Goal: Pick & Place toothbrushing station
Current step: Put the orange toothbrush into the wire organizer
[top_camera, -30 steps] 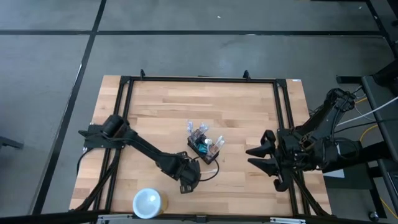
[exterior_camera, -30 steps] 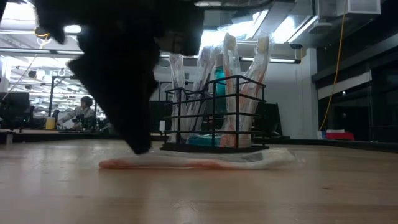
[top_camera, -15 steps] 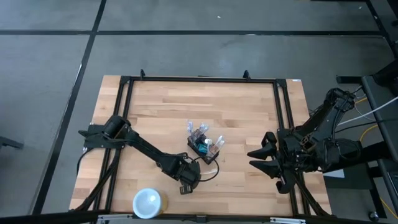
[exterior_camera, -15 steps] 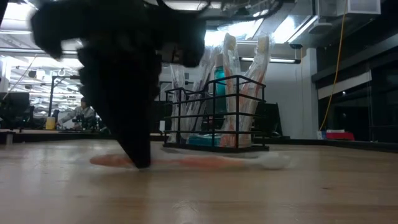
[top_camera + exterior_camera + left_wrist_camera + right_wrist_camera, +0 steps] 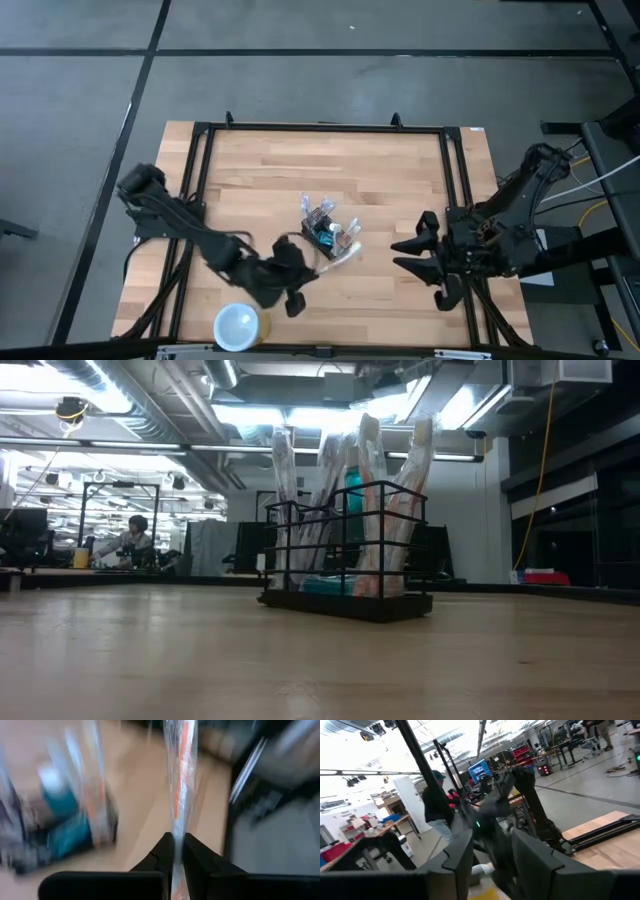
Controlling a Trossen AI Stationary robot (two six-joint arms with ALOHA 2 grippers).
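With the left claw [image 5: 174, 851] clamped on a wrapped toothbrush [image 5: 181, 795] just beside the toothbrushing station [image 5: 328, 233] at mid-counter [image 5: 400, 180], carrying is in hand; next, lowering into a compartment is called for. The right claw [image 5: 408, 254] is parked, part open.

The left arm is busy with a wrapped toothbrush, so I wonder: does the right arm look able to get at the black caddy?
Probably yes. The right gripper hovers open beside the caddy, with only bare table between them. The left gripper holds its toothbrush on the caddy's other side.
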